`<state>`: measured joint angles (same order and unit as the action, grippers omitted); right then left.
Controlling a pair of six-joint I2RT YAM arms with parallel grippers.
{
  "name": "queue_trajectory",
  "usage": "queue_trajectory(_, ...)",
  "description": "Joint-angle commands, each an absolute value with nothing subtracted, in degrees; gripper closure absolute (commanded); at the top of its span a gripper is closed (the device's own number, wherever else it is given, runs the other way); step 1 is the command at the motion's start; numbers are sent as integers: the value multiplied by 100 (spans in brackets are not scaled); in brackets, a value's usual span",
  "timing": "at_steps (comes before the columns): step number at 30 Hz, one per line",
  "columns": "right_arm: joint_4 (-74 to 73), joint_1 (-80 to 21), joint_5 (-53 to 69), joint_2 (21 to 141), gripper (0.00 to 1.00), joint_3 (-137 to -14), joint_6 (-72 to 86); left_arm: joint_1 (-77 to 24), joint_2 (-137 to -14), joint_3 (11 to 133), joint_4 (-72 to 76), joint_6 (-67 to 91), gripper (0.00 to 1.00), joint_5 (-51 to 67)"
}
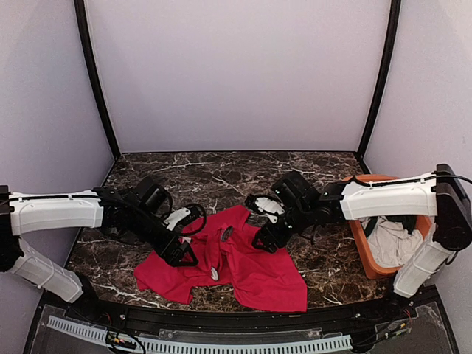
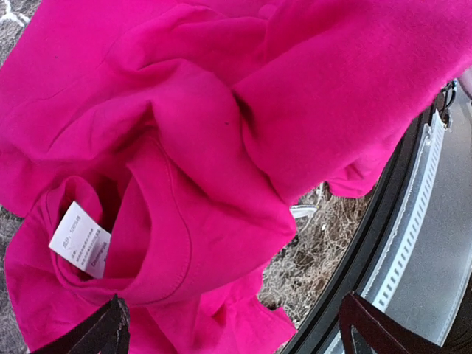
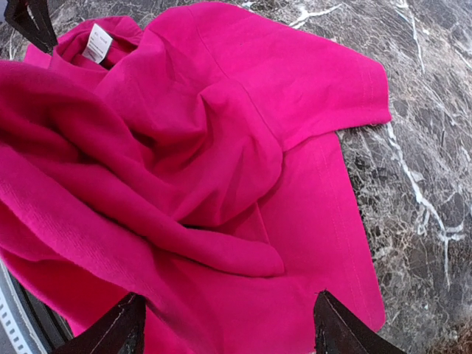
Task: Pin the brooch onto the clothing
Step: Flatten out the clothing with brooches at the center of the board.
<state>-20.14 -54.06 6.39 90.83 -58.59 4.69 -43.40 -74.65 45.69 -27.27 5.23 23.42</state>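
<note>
White care label [image 2: 80, 249] inside red T-shirt [image 2: 221, 110] collar; print unreadable.

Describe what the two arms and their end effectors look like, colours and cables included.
The left arm and right arm share one build: white shells over the long links, black joints and wrist housings. The left end effector and right end effector are black, each with two dark wedge-shaped fingers. A black cable loops beside the left wrist; a thinner cable runs along the right arm.
</note>
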Motion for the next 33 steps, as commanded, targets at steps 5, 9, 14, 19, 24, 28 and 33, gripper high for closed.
queue_trajectory(5, -1635, -5441, 500, 9435, 28, -6125, -66, -4314, -8163, 5075, -2752, 37, 1, 1968)
queue_trajectory(9, -1718, -5422, 534, 9396, 33, -6074, -84, -4271, -8489, 5235, -2870, 69, 1, 1570)
queue_trajectory(14, -1658, -5414, 816, 8844, 34, -5662, -8, -3929, -8201, 5007, -2556, 210, 1, 1605)
queue_trajectory(19, -1726, -5415, 1008, 8758, 34, -5565, -50, -3850, -8641, 5131, -2822, 64, 1, 1770)
queue_trajectory(24, -1810, -5418, 624, 9242, 35, -5713, -5, -3850, -9162, 5209, -2914, -44, 2, 2083)
queue_trajectory(28, -2033, -5344, 293, 9626, 45, -5941, 210, -3846, -9561, 5428, -3110, -229, 29, 2255)
queue_trajectory(33, -2054, -5137, 119, 9455, 88, -5859, 469, -3765, -9653, 5549, -3230, -290, 95, 2105)
